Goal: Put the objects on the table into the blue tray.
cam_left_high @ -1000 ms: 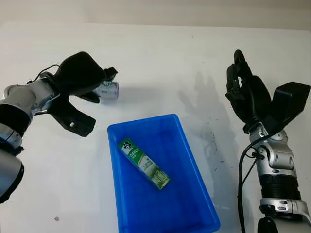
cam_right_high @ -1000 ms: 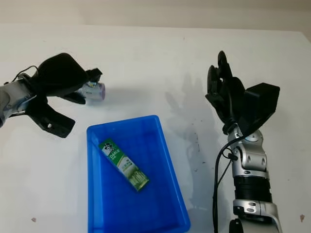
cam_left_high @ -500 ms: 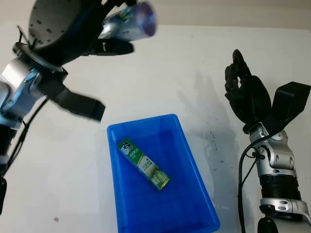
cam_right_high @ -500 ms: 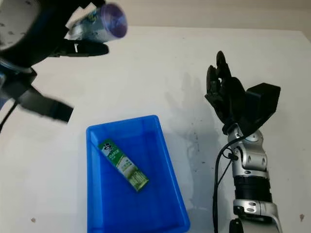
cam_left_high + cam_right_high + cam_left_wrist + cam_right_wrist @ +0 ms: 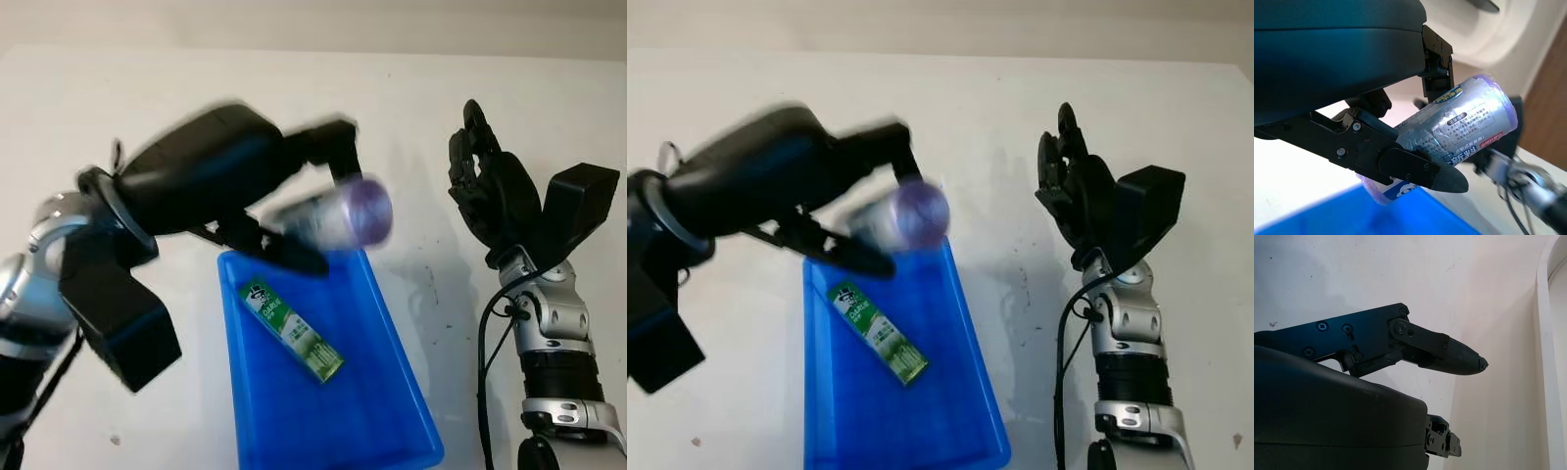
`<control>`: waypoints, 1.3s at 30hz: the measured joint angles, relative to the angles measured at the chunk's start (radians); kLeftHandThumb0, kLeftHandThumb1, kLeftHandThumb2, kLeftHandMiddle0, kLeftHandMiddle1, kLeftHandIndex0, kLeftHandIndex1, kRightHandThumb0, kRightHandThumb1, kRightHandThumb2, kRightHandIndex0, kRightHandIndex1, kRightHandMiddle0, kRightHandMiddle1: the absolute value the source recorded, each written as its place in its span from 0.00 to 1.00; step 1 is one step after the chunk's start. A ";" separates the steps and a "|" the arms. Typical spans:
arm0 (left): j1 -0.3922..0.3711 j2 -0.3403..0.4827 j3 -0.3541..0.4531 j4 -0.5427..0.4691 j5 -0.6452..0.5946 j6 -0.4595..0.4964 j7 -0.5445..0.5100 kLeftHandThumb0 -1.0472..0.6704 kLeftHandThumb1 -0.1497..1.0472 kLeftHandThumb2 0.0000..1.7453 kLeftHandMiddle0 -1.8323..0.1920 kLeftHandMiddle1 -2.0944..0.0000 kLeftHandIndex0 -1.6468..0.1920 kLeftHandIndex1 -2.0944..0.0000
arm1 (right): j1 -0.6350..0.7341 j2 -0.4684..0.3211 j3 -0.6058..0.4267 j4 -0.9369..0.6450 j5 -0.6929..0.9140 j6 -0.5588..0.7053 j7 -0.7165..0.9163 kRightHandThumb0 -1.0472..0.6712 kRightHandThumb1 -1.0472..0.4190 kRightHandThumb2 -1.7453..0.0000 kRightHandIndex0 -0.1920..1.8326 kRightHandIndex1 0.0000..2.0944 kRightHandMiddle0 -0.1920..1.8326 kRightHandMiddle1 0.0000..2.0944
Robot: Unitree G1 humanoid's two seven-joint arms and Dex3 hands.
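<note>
- Table [image 5: 147, 108]: white and broad. We see scuff marks between the tray and the right arm.
- Tray [image 5: 392, 392]: blue, near the middle of the table, long axis running away from us. We judge it sits there so either arm can reach it.
- Left hand [image 5: 220, 181]: raised over the tray's far rim, fingers clamped around the roll of plastic bags. We judge this as the carry stage, with the release yet to come.
- Right hand [image 5: 485, 191]: held upright off to the right of the tray, holding nothing, open. We take it as parked out of the left arm's path.
- Carton [image 5: 292, 329]: green and white, lying at a slant on the tray floor, already delivered.
- Roll of plastic bags: silver with purple ends, held on its side above the far end of the tray, one end pointing toward the right arm. It is airborne, touching neither tray nor table.
- Views: the head views give the roll's place over the tray. The left wrist view adds the grip itself: one finger [image 5: 1410, 169] beneath the roll [image 5: 1459, 122], another above, printed label legible, blue tray [image 5: 1415, 223] below. The right wrist view shows that hand's finger [image 5: 1449, 352] against bare table.
</note>
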 measured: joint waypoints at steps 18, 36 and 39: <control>-0.145 0.042 0.021 -0.001 -0.290 0.402 -0.491 0.25 0.75 0.03 0.99 0.98 0.87 0.91 | 0.000 0.005 0.000 0.015 -0.019 -0.015 0.001 0.21 0.00 0.62 0.00 0.00 0.00 0.00; -0.072 -0.206 0.426 0.347 -0.466 0.437 -0.105 0.16 1.00 0.40 0.87 0.97 0.88 0.97 | 0.000 0.005 -0.005 0.026 -0.014 -0.026 0.024 0.19 0.00 0.62 0.00 0.00 0.00 0.00; 0.001 -0.304 0.468 0.353 -0.457 0.388 0.060 0.17 1.00 0.39 0.87 0.97 0.87 0.97 | -0.002 0.006 -0.005 0.026 -0.013 -0.025 0.017 0.19 0.00 0.62 0.00 0.00 0.00 0.00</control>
